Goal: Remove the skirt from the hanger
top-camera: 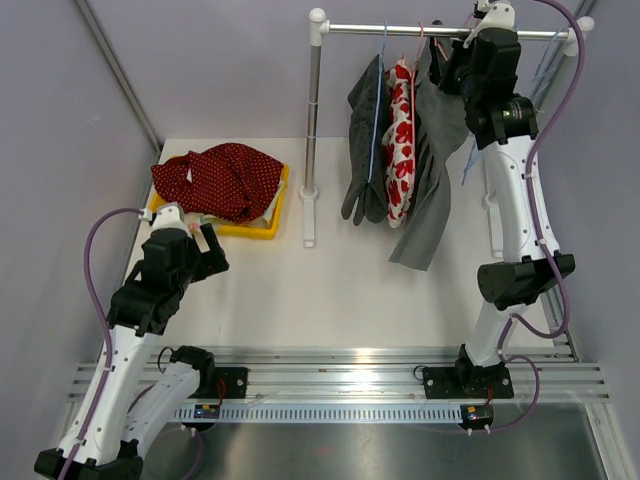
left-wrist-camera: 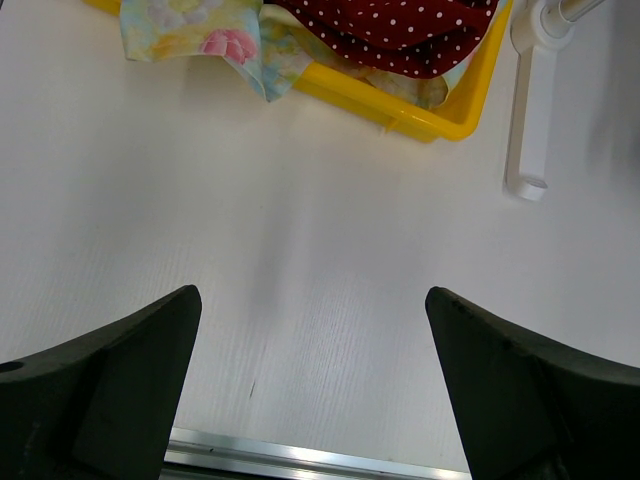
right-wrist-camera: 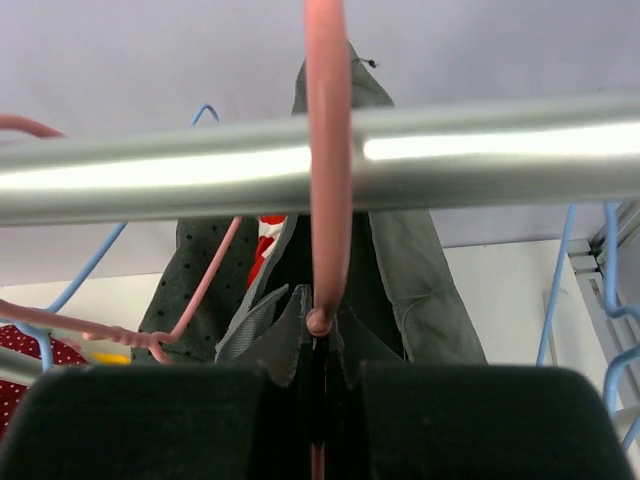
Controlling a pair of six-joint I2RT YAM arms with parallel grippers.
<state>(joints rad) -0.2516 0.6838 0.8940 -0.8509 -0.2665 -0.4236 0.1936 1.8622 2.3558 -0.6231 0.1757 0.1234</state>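
much of the grey skirt's top edge is hidden behind the right fingers, which are pinched together on the pink hanger's neck just under the rail. the skirt hangs limp and creased below them. the left fingers gape wide over the worktop.

Grey skirt on pink hanger
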